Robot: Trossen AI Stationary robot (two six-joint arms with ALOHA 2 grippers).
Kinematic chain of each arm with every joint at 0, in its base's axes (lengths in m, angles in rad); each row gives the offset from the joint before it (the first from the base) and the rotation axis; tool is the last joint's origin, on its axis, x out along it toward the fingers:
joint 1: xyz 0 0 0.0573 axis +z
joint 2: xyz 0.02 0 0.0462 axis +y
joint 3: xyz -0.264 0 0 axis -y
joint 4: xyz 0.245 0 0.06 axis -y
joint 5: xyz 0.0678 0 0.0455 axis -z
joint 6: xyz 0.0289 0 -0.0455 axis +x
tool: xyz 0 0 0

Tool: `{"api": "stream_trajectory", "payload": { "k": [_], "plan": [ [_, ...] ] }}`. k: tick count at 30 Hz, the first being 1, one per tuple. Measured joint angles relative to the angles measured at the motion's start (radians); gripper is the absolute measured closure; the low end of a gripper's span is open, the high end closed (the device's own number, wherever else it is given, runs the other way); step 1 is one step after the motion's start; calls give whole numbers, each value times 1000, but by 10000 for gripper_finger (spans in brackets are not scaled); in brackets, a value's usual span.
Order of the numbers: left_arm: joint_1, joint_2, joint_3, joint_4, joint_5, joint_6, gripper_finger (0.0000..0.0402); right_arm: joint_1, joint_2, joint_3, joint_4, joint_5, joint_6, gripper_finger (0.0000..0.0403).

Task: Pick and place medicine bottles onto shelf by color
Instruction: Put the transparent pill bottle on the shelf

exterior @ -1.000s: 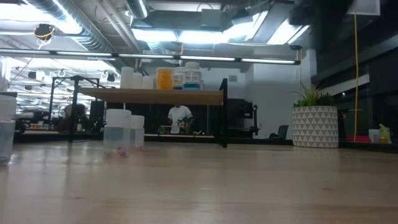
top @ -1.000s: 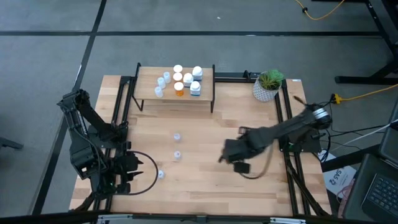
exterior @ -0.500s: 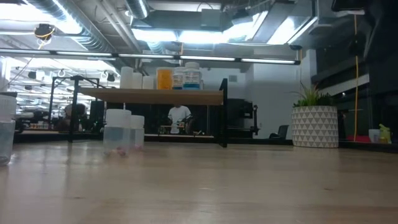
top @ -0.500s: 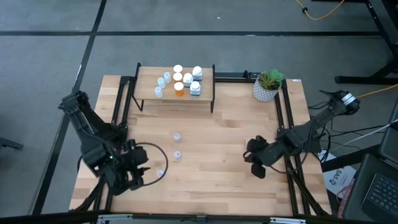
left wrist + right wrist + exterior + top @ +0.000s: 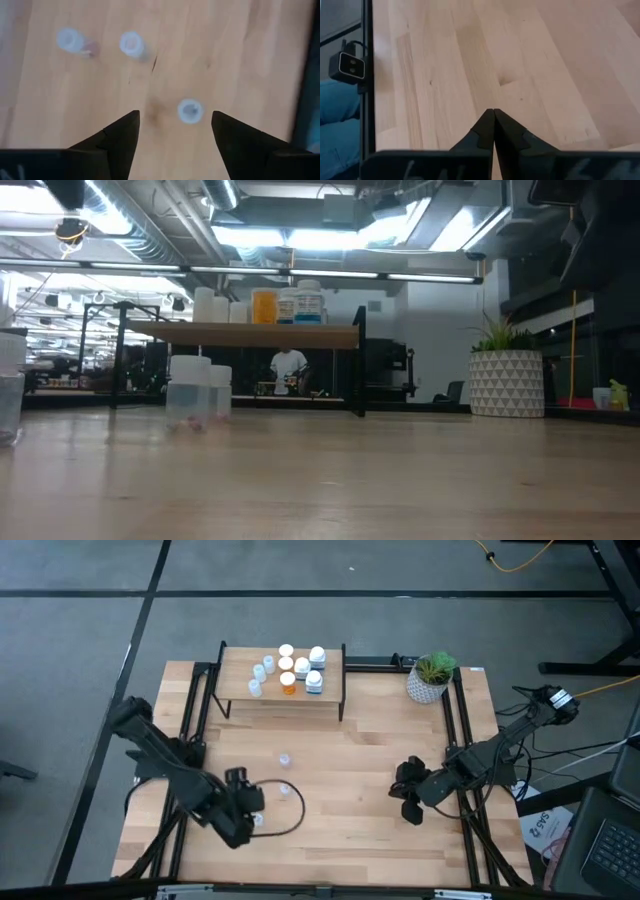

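Note:
The shelf (image 5: pixel 283 681) stands at the table's far side. On its top are white bottles (image 5: pixel 316 659), an orange bottle (image 5: pixel 289 684) and pale-blue vials (image 5: pixel 261 671). Three more pale-blue vials stand upright on the table: one (image 5: pixel 285 757) mid-table, one (image 5: pixel 285 788) nearer, one (image 5: pixel 258 821) nearest. My left gripper (image 5: pixel 175 122) is open and points down over the nearest vial (image 5: pixel 190 110), which shows between its fingertips, untouched. My right gripper (image 5: pixel 493 122) is shut and empty above bare wood at the right (image 5: pixel 408 795).
A white pot with a green plant (image 5: pixel 431 677) stands at the far right corner. Black frame rails (image 5: pixel 462 730) run along the table's left and right sides. Bare wood lies between the two grippers. A small camera box (image 5: pixel 349 66) sits on the rail.
My left gripper has swung toward the table's right and down, arriving over the nearest vial. My right gripper has drawn back from mid-table toward the right edge, tipped steeply, then kept still. The vials and the shelf's bottles have stayed put.

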Motion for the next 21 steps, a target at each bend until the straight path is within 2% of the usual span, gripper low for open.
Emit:
{"api": "stream_trajectory", "payload": {
  "k": [4,8,12,21],
  "plan": [
    [16,100,0,12,42,108,159,0,0,0,-1,11,-4,390],
    [34,197,0,28,128,118,158,0,0,0,2,22,-1,390],
    [45,268,0,29,173,110,158,0,0,0,8,22,-1,390],
    [45,311,0,70,194,111,158,0,0,0,9,24,0,389]
  ]
}}
